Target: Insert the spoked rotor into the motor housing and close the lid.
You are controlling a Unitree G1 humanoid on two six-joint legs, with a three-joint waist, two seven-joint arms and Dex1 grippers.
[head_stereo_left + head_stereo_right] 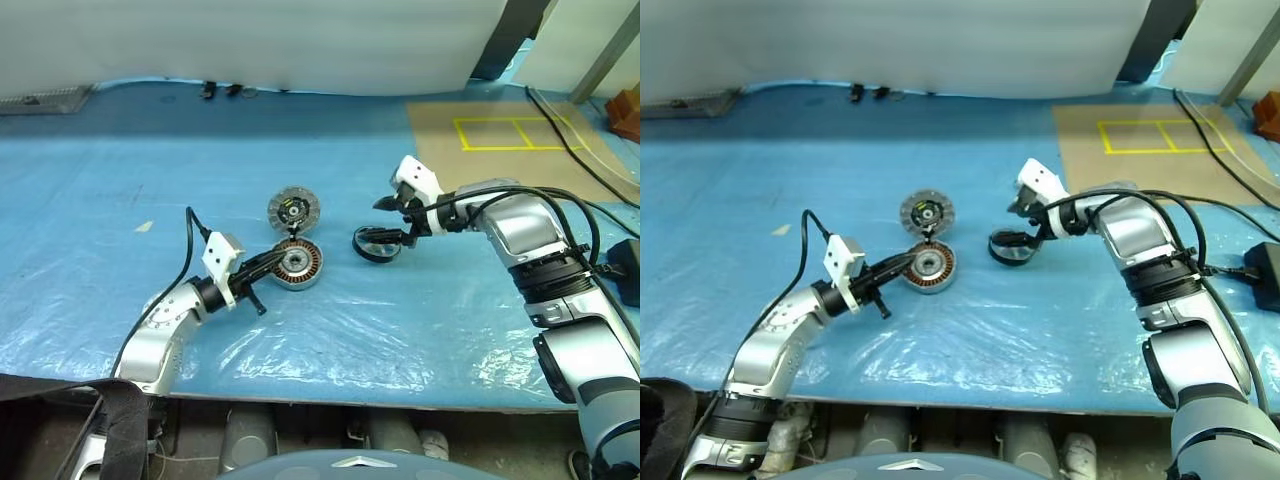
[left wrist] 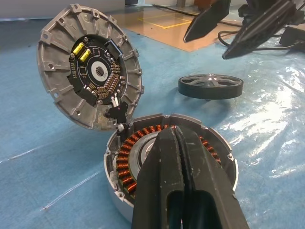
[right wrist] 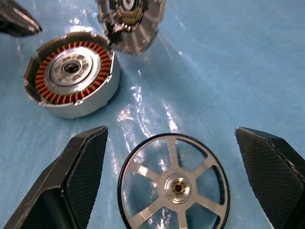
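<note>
We see an evenly lit, fairly bright scene – soft light from above, with no hard shadows. The plastic sheet (image 1: 330, 330) over the blue table throws white glare in crinkled patches, strongest in front of the housing (image 1: 297, 263) and near the right arm. In the right wrist view a bright streak of reflection runs across the sheet between housing and rotor (image 3: 174, 183), and the rotor's metal spokes shine. That view is slightly soft, the lid (image 3: 131, 21) blurred at the frame's edge. In the left wrist view the left gripper (image 2: 183, 191) is close and dark – its fingers out of focus – while the lid's inner face is sharp.
</note>
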